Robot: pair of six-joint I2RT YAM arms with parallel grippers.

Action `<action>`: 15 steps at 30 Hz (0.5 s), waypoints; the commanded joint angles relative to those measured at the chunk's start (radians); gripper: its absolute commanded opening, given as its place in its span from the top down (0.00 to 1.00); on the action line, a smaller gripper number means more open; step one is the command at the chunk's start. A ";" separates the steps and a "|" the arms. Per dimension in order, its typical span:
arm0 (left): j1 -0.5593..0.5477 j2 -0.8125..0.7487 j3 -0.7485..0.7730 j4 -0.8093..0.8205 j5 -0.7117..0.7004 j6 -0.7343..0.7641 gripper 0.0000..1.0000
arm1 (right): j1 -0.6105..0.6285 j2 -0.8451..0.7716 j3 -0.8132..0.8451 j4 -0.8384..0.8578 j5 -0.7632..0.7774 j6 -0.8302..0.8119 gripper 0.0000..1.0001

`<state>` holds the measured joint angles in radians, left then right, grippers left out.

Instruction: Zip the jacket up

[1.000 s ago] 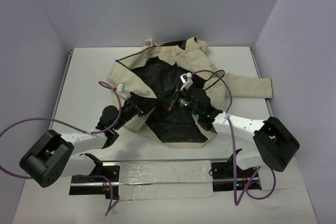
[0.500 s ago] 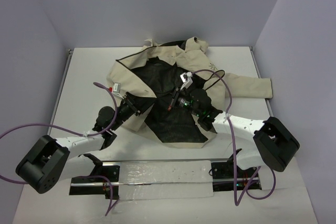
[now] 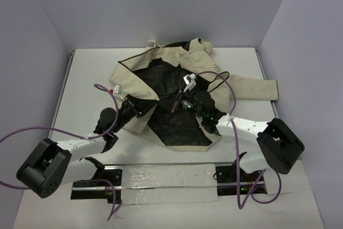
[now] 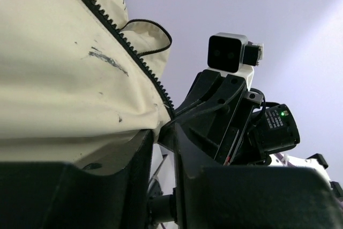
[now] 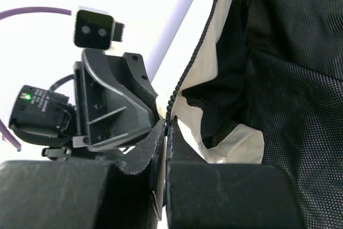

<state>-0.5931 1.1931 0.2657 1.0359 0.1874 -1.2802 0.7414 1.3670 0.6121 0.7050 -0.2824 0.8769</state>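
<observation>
Right hand [image 3: 178,103] clamps the jacket's [image 3: 246,87] zipper edge [image 5: 203,36] running toward 12 o'clock; left hand [image 3: 141,110], at 9 o'clock, straddles the opposite flap [image 4: 64,79], grip unclear.

A white table [image 3: 88,73] is sitting inside a booth, with pale lilac walls [image 3: 161,4] rising around it on three sides. Along its near edge, a crinkled white strip [image 3: 166,179] is lying just beside a dark rail [image 3: 161,165].
</observation>
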 commanded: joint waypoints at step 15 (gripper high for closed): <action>0.039 0.023 0.073 0.087 0.040 -0.015 0.61 | -0.005 0.012 -0.001 -0.052 -0.036 -0.041 1.00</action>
<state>-0.5671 1.1991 0.2754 1.0207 0.2211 -1.2964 0.7403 1.3869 0.6121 0.6992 -0.2894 0.8629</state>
